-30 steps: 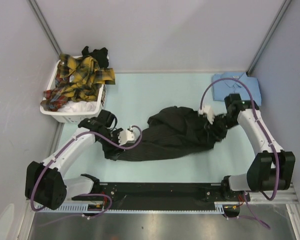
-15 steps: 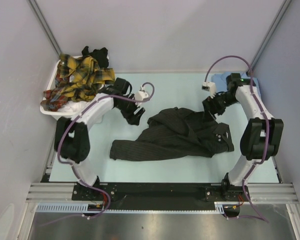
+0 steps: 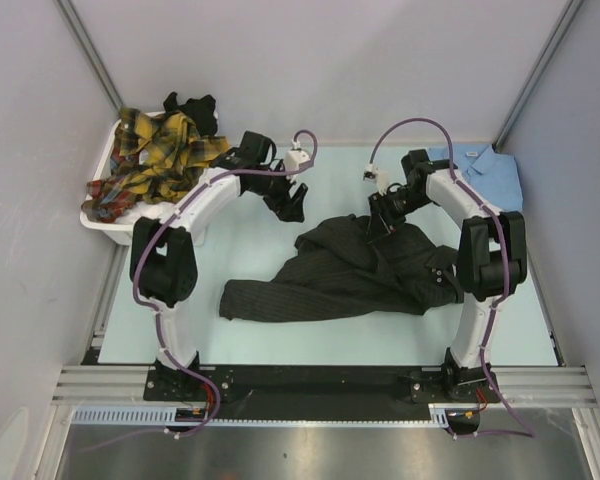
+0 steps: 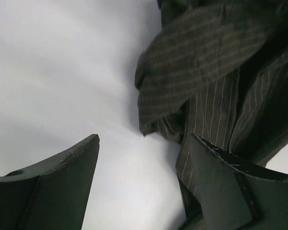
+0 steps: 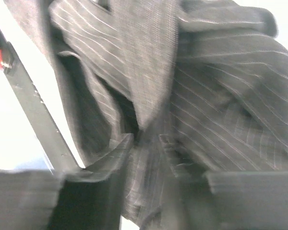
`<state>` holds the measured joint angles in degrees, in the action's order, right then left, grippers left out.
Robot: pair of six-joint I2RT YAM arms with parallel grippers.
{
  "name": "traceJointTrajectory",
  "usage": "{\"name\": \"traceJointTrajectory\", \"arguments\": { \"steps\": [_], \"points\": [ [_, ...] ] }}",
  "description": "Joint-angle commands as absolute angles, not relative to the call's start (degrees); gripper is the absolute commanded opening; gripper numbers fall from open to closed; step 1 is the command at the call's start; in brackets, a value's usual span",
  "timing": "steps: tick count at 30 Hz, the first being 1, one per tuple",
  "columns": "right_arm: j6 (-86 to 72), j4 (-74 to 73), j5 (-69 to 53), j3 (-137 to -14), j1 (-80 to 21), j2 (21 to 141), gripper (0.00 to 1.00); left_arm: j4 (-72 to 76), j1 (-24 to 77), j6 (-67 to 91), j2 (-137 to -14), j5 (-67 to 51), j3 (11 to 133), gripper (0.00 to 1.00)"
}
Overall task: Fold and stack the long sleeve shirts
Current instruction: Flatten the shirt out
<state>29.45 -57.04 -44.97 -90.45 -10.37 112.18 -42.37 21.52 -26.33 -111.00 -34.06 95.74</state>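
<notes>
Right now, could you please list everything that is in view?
pinstriped shirt: one, charcoal, crumpled at table centre
light blue shirt: one, folded, far right corner
plaid shirts: count unclear, yellow-red, heaped in basket
black garment: one, on basket's far rim
laundry basket: one, white, far left
table: one, pale green
left end effector: black, open, above bare table beside pinstriped shirt
right end effector: black, at pinstriped shirt's far edge, grip unclear
</notes>
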Motion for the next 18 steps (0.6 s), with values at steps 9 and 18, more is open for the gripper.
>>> {"name": "traceJointTrajectory", "arguments": {
  "steps": [9, 18],
  "points": [
    [29.1, -57.9, -58.1, -92.3, -22.9, 92.2, 0.00, -23.3, 17.4, -5.7, -94.7, -43.8, 82.9, 0.81],
    [55.5, -64.6, -37.4, -65.4, -42.3, 74.8, 0.00, -27.9, 16.8, -9.8, -85.7, -49.5, 68.6, 0.82]
  ]
}}
